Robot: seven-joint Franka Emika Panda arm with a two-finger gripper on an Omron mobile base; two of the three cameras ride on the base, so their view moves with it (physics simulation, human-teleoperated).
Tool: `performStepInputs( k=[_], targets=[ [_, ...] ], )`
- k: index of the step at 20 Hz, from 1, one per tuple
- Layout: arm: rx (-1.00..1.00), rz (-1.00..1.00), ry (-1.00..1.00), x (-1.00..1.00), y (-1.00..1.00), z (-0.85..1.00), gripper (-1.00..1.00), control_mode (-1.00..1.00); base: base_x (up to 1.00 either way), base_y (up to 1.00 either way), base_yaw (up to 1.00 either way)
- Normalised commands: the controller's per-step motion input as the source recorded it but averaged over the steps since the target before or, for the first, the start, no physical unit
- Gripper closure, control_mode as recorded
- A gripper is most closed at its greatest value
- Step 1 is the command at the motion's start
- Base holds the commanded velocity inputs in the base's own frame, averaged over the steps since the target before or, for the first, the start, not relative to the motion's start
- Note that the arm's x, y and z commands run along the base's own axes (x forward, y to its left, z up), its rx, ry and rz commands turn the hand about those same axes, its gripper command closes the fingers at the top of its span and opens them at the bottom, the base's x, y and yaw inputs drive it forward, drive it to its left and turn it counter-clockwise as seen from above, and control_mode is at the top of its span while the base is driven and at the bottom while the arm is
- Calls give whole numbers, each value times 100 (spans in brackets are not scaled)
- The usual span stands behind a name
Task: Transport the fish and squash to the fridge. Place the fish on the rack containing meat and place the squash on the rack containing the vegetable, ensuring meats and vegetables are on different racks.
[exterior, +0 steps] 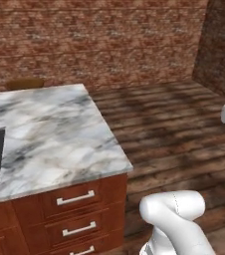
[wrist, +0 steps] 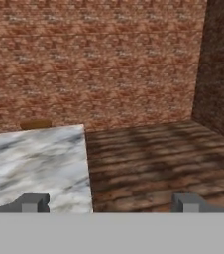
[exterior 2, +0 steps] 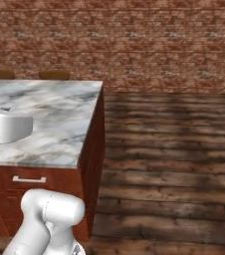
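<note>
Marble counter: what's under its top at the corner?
Under the marble counter sit reddish wood drawers with pale bar handles. The drawers are shut, so their contents are hidden.

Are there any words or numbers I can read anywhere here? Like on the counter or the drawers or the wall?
No, there is no text to read in any of the pictures.
The marble counter has only grey veins, no letters.
The drawers have plain metal handles, no labels.
The brick wall and the wood floor carry no signs.
The pincer has no marking either.
</note>
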Motion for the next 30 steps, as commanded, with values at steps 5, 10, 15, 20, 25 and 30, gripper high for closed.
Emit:
performStepInputs(
  k=[5,10,15,20,25,30],
  targets=[
    [0,0,0,0,0,0,-100,100,46,-100,-7],
    [0,0,0,0,0,0,-100,100,72,-100,-3],
    [0,0,0,0,0,0,-100,100,100,-100,13],
    [0,0,0,0,0,0,-100,100,100,-100,30],
    [0,0,0,0,0,0,-100,100,100,-91,35],
    [0,0,0,0,0,0,-100,100,100,-77,39]
  ],
)
